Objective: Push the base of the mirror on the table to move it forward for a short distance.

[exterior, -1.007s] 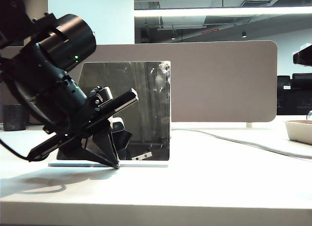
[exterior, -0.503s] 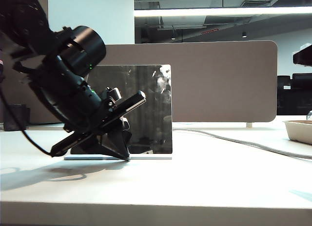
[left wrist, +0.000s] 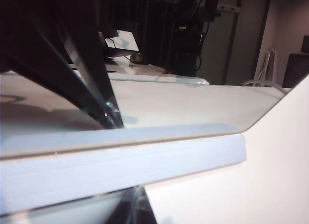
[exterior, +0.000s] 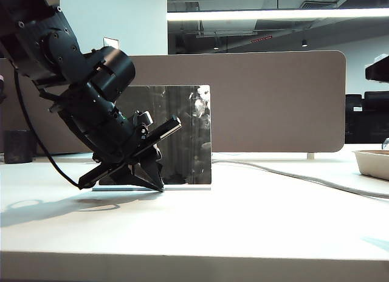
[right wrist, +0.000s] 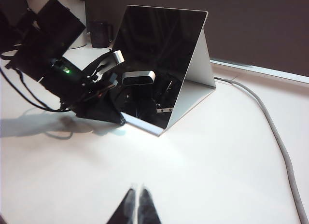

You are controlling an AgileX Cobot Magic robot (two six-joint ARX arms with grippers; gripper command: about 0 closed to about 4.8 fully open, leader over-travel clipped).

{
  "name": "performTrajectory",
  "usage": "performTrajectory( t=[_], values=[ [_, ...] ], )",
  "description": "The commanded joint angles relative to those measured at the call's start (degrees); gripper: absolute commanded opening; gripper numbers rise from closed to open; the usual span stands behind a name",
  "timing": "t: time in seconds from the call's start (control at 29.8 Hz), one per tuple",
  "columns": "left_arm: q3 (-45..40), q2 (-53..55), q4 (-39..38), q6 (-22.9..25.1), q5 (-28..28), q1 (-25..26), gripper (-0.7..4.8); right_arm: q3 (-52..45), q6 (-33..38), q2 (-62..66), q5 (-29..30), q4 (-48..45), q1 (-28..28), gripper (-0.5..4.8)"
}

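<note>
The mirror (exterior: pixel 182 133) is a dark reflective panel standing tilted on its thin white base (exterior: pixel 185 187) on the white table (exterior: pixel 255 227). My left gripper (exterior: pixel 159 188) is shut, and its pointed tip rests against the front edge of the base near its middle. In the left wrist view the base (left wrist: pixel 120 166) fills the frame just beyond the left gripper (left wrist: pixel 137 207), with the mirror (left wrist: pixel 183 105) above it. From the right wrist view I see the mirror (right wrist: pixel 159 60), the left gripper (right wrist: pixel 119 120) at its base (right wrist: pixel 147 128), and my right gripper (right wrist: pixel 136 194) shut, hanging over bare table well short of them.
A beige-brown divider panel (exterior: pixel 279 99) stands behind the mirror. A grey cable (exterior: pixel 304 178) runs across the table to the right, also seen in the right wrist view as the cable (right wrist: pixel 280 137). A shallow tray (exterior: pixel 372 163) sits far right and a dark cup (exterior: pixel 17 146) far left.
The left gripper has slid away from the exterior camera with its tip on the base, and the mirror has moved back across the table with it.
</note>
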State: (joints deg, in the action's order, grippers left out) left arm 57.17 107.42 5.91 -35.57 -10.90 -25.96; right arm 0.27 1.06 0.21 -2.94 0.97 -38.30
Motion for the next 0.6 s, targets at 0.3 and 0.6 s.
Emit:
performTrajectory(
  t=[0.3,0.6],
  values=[
    [6.29,6.58,-2.36,4.11,0.15,3.41,-0.02,0.04,0.00,0.02,0.09,-0.76,-0.04,0.22],
    [11.04,11.23,-1.95,4.35,0.11,5.01,-0.02,0.04,0.00,0.02,0.09,-0.79,-0.04,0.22]
  ],
)
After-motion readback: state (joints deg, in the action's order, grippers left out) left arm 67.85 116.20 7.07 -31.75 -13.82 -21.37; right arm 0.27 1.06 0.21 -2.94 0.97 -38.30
